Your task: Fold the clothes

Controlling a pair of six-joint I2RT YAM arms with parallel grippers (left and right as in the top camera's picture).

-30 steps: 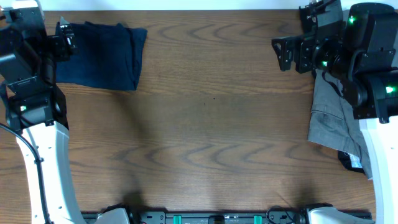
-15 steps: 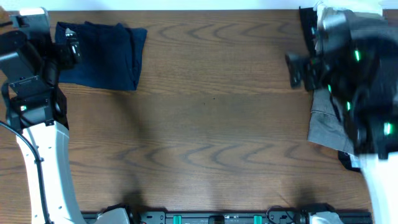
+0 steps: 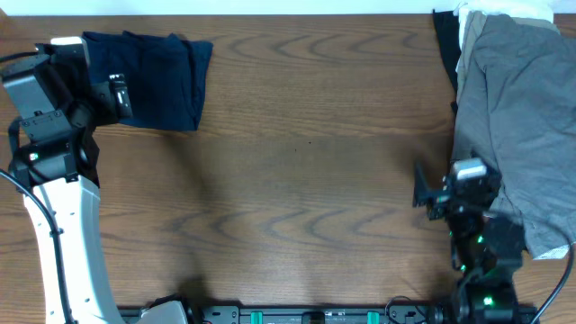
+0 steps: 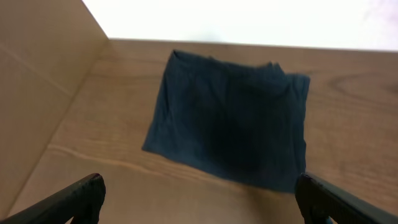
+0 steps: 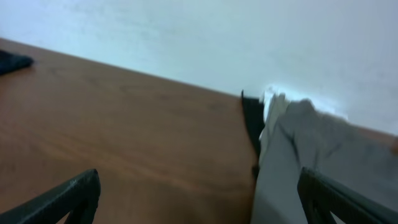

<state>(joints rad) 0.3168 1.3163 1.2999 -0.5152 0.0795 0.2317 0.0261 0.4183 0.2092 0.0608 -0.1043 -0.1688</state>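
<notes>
The dark navy shorts (image 3: pixel 157 79) lie folded into a compact rectangle at the table's back left corner. They fill the middle of the left wrist view (image 4: pixel 233 130), and a sliver shows at the far left of the right wrist view (image 5: pixel 12 61). My left gripper (image 3: pixel 121 96) hovers at the shorts' left front edge. Its jaws (image 4: pixel 202 205) are wide open and empty, just short of the shorts. My right gripper (image 3: pixel 427 193) is well above the table, midway along the right side, beside the grey garment. It is open and empty (image 5: pixel 199 202) over bare wood.
A grey garment (image 3: pixel 522 117) is spread along the table's right side and also shows in the right wrist view (image 5: pixel 311 162). A black cloth (image 3: pixel 443 36) and a white cloth (image 3: pixel 490 13) lie under its back end. A tan panel (image 4: pixel 37 93) stands left of the shorts.
My right arm has swung from the back right down toward the right front, uncovering the grey garment. My left arm has shifted slightly right and toward the front, beside the shorts.
</notes>
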